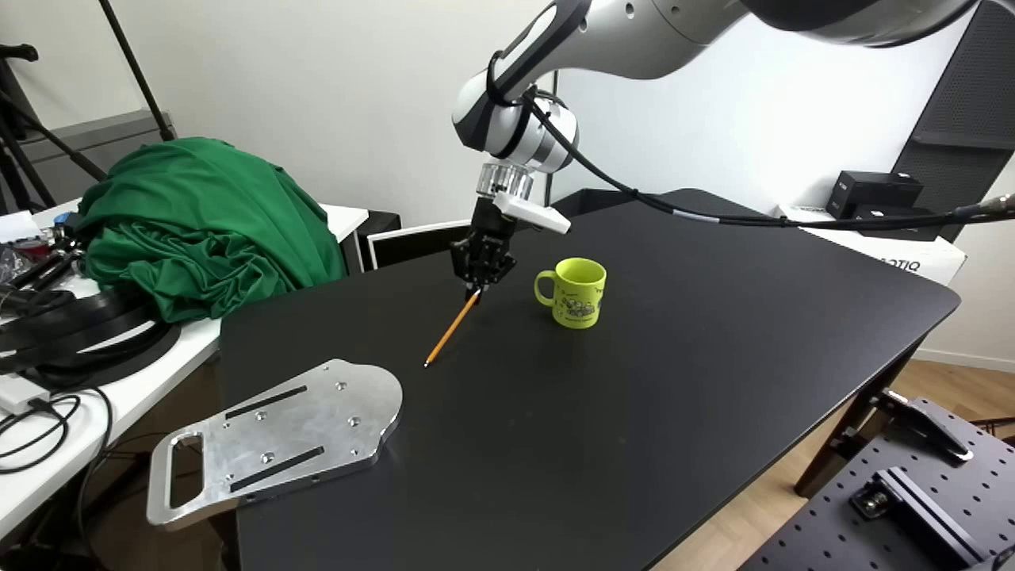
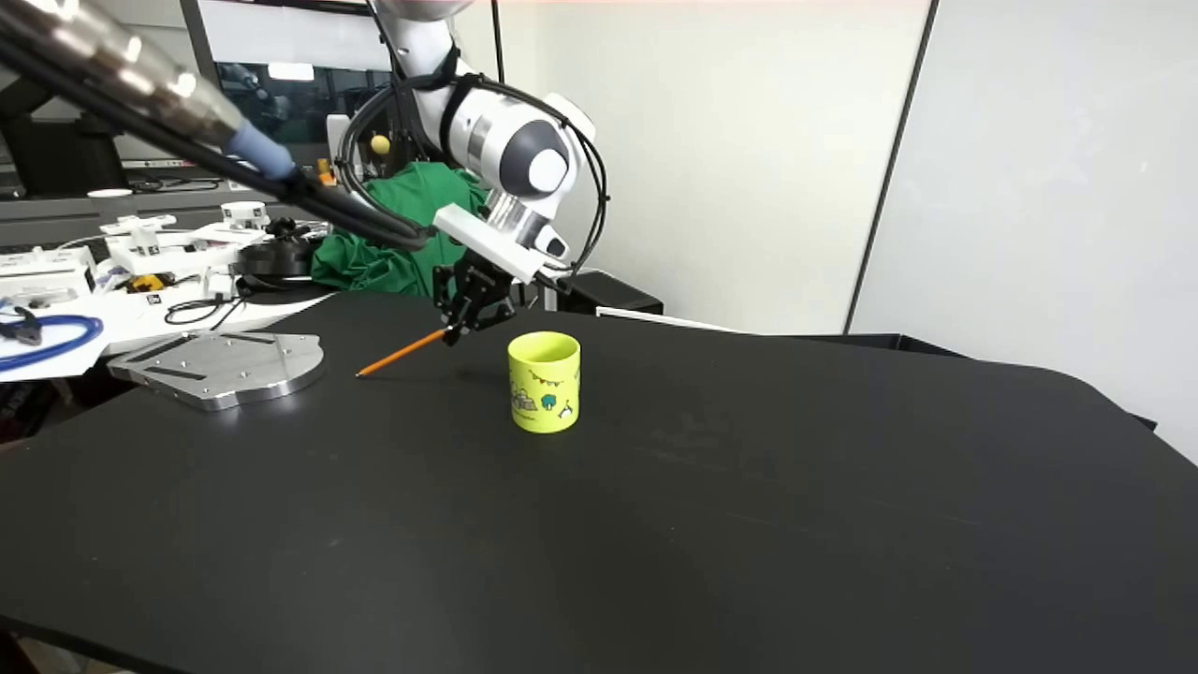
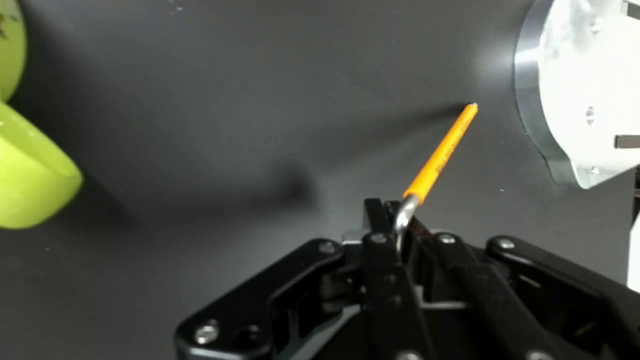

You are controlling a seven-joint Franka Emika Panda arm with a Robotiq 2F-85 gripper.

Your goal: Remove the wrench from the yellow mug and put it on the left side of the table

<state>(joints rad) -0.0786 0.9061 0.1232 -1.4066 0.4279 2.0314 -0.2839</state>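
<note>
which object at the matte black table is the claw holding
The thin orange stick with a silvery end: the claw grips it, touching neither the yellow-green mug nor the flat grey metal plate.
</note>
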